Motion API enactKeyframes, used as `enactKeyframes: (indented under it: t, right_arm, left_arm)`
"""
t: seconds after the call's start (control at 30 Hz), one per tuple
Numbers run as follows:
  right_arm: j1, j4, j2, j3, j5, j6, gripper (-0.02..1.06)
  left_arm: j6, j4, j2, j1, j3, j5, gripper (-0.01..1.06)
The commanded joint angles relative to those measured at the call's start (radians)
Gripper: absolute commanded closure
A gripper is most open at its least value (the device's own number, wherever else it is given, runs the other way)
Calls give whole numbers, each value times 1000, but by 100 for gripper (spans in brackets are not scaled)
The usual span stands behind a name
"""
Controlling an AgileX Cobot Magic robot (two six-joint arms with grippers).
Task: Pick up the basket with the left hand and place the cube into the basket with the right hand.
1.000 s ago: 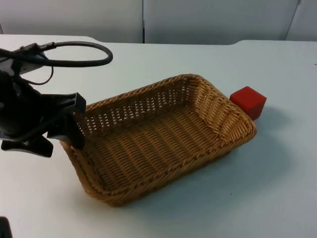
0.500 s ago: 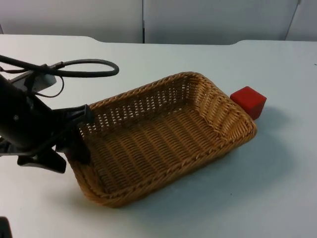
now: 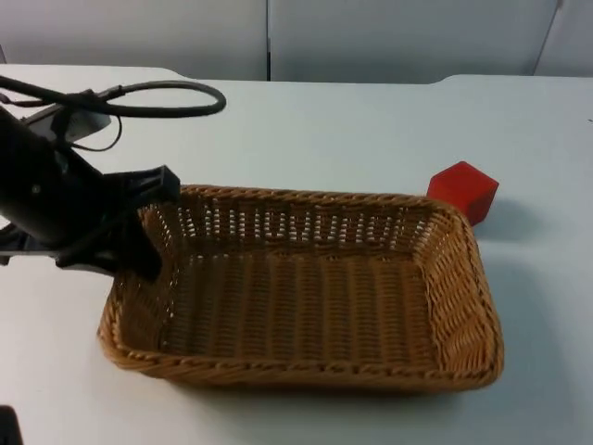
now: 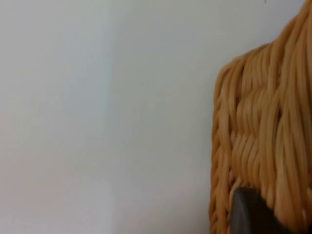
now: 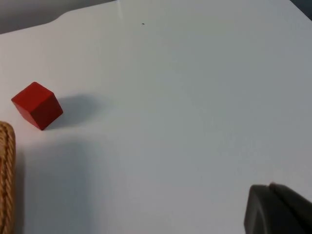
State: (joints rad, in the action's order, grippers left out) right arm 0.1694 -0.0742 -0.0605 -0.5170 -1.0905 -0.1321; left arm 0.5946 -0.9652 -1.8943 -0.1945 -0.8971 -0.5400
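Item count: two objects on one surface.
One rectangular woven wicker basket [image 3: 306, 297]; one red cube [image 3: 462, 190]; one white table top [image 3: 352, 120]; one black two-finger left gripper [image 3: 144, 232].

No readable text, label, brand, number or sign stood anywhere in these views: none could be made out on the table, the partition wall, or any object or arm in sight.
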Motion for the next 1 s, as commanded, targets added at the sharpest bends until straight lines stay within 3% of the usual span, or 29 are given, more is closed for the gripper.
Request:
enactKeyframes:
  t: [0.0, 0.27, 0.43, 0.63, 0.97]
  right_arm:
    - [-3, -3, 6, 5, 10, 2, 105]
    - [-3, -3, 6, 5, 10, 2, 105]
    - [-3, -3, 6, 5, 10, 2, 105]
    - [-3, -3, 6, 5, 10, 2, 105]
    - [-3, -3, 6, 5, 10, 2, 105]
  left_arm:
    - [-4, -49, 4, 3, -40, -26, 105]
    - [-50, -70, 6, 15, -161, -122, 105]
    - [-57, -57, 39, 98, -186, -161, 105]
    - [-72, -44, 57, 225, -186, -281, 105]
    - [-72, -48, 57, 223, -186, -278, 105]
